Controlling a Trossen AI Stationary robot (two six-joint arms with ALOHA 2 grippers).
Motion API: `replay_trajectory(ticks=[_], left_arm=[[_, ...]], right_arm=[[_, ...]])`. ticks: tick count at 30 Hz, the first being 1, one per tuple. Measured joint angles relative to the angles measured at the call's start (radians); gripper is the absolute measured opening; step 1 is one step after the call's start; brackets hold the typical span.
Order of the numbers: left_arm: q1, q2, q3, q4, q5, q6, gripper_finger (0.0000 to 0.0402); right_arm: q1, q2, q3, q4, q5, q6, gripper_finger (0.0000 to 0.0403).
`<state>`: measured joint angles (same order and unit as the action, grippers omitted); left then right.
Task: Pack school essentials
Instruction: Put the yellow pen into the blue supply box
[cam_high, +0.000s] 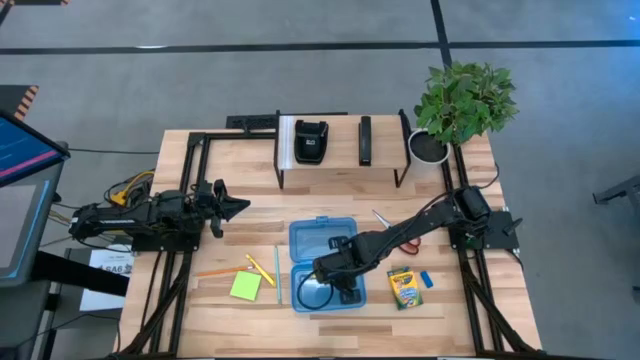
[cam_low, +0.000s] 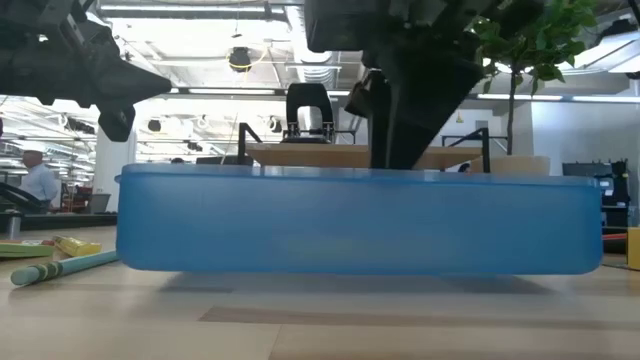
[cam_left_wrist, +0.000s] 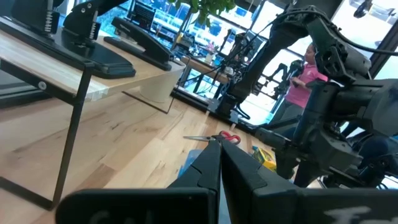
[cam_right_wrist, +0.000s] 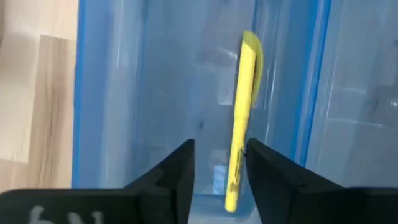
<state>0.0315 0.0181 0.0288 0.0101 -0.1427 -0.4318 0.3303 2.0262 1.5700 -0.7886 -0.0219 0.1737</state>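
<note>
An open blue plastic case (cam_high: 322, 240) lies at the table's middle. My right gripper (cam_high: 340, 280) hangs over the case's near half, pointing down, open. In the right wrist view a yellow marker (cam_right_wrist: 244, 112) is inside the case (cam_right_wrist: 124, 93), its near end in the gap of my right gripper (cam_right_wrist: 219, 146). A lime sticky-note pad (cam_high: 245, 286) and pencils (cam_high: 262, 270) lie left of the case. Red-handled scissors (cam_high: 404, 240), a crayon box (cam_high: 403, 287) and a blue eraser (cam_high: 427, 280) lie to its right. My left gripper (cam_high: 236, 207), shut (cam_left_wrist: 217, 165), waits at the left. My right gripper comes from above with its fingers on either side of the yellow marker's near end (cam_right_wrist: 233, 186), in line with its length. The marker runs close along one finger (cam_right_wrist: 267, 174); whether they touch, I cannot tell.
A black-framed wooden shelf (cam_high: 340, 160) at the far edge carries a black boxy device (cam_high: 311, 140) and a slim black item (cam_high: 365, 140). A potted plant (cam_high: 462, 100) stands at the far right corner. In the low view the case's wall (cam_low: 360, 220) fills the foreground.
</note>
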Motion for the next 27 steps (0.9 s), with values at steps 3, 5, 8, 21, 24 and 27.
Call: replay_trajectory(ticks=[3, 5, 8, 21, 24, 27], left_arm=[[0.0, 0.0, 0.0, 0.01, 0.001, 0.0, 0.0], [0.0, 0.0, 0.0, 0.016, 0.011, 0.007, 0.0], [0.0, 0.002, 0.0, 0.06, 0.088, 0.04, 0.0], [-0.123, 0.253, 0.122, -0.024, 0.159, 0.081, 0.0], [-0.18, 0.375, 0.157, -0.029, 0.158, 0.087, 0.0002], [-0.245, 0.51, 0.196, -0.029, 0.153, 0.106, 0.0015]], right_arm=[[0.0, 0.0, 0.0, -0.043, 0.002, 0.008, 0.018], [0.0, -0.014, -0.002, -0.075, 0.02, 0.017, 0.0183], [0.001, -0.061, -0.002, -0.075, 0.04, 0.004, 0.0179], [0.012, -0.384, -0.198, 0.258, 0.055, -0.01, 0.0165], [0.03, -0.45, -0.261, 0.325, 0.064, -0.009, 0.0165], [0.051, -0.509, -0.318, 0.378, 0.098, -0.008, 0.0163]])
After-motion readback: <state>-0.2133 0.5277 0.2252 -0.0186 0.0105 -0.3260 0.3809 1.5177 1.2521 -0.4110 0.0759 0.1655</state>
